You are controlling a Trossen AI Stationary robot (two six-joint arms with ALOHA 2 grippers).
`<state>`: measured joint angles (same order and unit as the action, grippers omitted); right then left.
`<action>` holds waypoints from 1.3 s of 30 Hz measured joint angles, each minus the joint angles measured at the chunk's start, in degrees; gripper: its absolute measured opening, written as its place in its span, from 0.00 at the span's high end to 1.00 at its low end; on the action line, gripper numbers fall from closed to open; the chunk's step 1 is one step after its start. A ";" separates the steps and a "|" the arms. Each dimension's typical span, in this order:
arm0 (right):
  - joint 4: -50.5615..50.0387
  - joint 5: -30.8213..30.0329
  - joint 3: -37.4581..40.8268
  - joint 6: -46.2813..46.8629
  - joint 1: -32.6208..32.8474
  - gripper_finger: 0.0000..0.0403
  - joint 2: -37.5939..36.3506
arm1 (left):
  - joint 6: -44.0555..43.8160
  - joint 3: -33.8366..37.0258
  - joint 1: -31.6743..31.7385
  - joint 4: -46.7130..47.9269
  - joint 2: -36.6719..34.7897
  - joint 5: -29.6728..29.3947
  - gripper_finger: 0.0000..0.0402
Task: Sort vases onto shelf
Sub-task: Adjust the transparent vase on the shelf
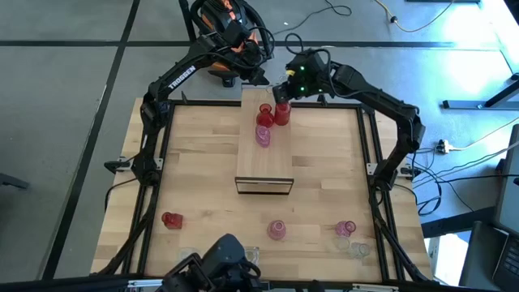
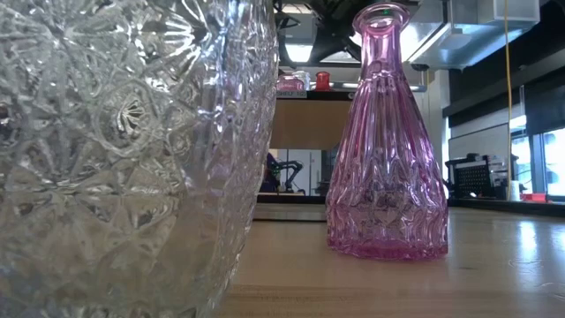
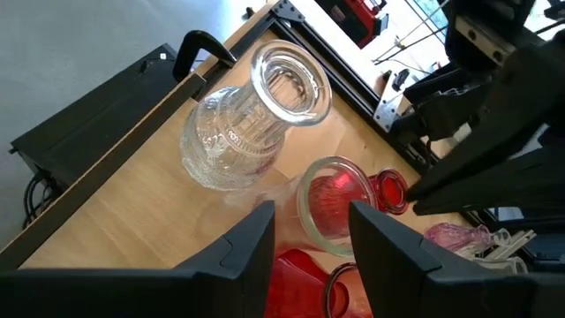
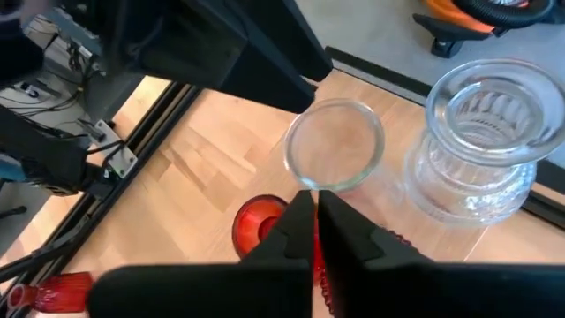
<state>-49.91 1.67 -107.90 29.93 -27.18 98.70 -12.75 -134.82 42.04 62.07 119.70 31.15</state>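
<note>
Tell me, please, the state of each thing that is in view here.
right gripper: shut, holding nothing, over the shelf's far end.
left gripper: beside it, at the same end.
shelf: vases on its far end, near end bare.
pink vase: upright on the table.
clear vase: upright.
red vase: upright on the table.

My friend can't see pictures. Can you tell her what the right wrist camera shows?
The right gripper is pinched shut above a red vase on the shelf. Behind it stand a small clear vase and a wider ribbed clear vase.
</note>
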 joint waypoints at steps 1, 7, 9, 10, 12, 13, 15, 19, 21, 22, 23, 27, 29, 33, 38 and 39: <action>0.02 -0.77 0.00 0.00 0.21 0.99 0.00 | 0.03 0.00 0.06 0.01 0.00 0.00 0.65; -1.49 -0.60 0.00 0.00 0.19 0.99 0.00 | 0.94 0.00 0.22 -0.01 0.00 0.05 0.65; -1.64 -0.61 0.00 0.02 0.19 0.99 0.02 | 1.13 0.00 0.22 -0.01 0.00 0.05 0.65; -1.64 -0.63 0.00 0.08 0.15 0.99 0.02 | 1.15 0.00 0.22 -0.01 0.00 0.05 0.65; -1.67 -0.67 0.00 0.09 0.15 0.99 0.02 | 1.33 0.00 0.26 -0.03 0.00 0.05 0.65; -1.70 -0.65 0.00 0.09 0.15 0.99 0.03 | 1.33 0.00 0.36 -0.03 0.00 0.07 0.65; -1.56 -0.61 -0.02 0.07 0.15 1.00 0.51 | 1.35 0.00 0.42 -0.05 0.00 0.07 0.65; -2.11 -0.04 -0.02 0.04 0.15 1.00 1.69 | 1.35 0.00 0.47 -0.13 0.00 0.05 0.65; -1.89 -0.04 0.00 0.04 0.15 1.00 2.07 | 1.35 0.00 0.48 -0.16 0.00 0.05 0.65; -0.98 -0.08 0.00 0.04 0.16 1.00 2.18 | 1.40 0.00 0.48 -0.16 0.00 0.05 0.65; -0.45 -0.03 0.00 0.04 0.15 1.00 2.24 | 1.60 0.00 0.48 -0.17 0.00 0.05 0.65; 0.12 -0.14 0.00 -0.06 0.15 1.00 2.81 | 2.40 0.00 0.48 -0.16 0.00 0.05 0.65; 0.23 -0.23 0.00 -0.17 0.15 1.00 2.96 | 2.42 0.00 0.48 -0.16 0.00 0.05 0.65; 1.00 -0.57 -0.04 -0.18 0.04 1.00 3.69 | 2.70 0.00 0.73 -0.20 0.00 0.06 0.65; 3.54 -0.25 -0.04 -0.20 0.04 1.00 4.85 | 2.86 0.00 1.09 -0.22 0.00 0.05 0.65; 4.01 -0.16 -0.04 -0.20 0.04 1.00 5.06 | 2.84 0.00 1.17 -0.20 0.00 0.06 0.65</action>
<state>-45.90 1.52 -107.94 29.74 -27.14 103.75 -9.91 -134.82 43.21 61.87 119.70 31.22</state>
